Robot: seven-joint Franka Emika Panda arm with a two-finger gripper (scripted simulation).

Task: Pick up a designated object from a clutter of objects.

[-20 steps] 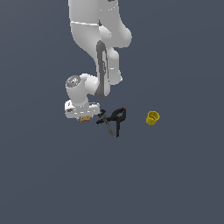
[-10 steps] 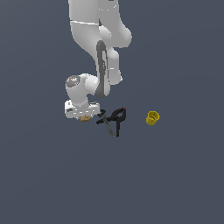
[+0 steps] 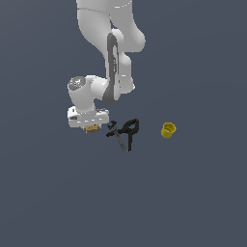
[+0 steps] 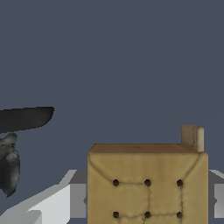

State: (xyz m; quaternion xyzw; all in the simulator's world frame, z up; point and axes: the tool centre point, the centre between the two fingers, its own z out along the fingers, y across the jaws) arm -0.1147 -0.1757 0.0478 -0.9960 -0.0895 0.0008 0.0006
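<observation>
Counting 4 things: 1 tan block (image 3: pixel 92 129), 1 black clamp (image 3: pixel 126 131), 1 grey wrench, 1 yellow cup (image 3: pixel 168 130). Block sits right under the gripper (image 3: pixel 91 126), between its fingers (image 4: pixel 59 203) in wrist view. They're pinching it.

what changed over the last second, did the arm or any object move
The arm moved up slightly, and the tan block rose with it. The end effector is still low, holding the tan block. The black clamp and yellow cup lie where they were.
</observation>
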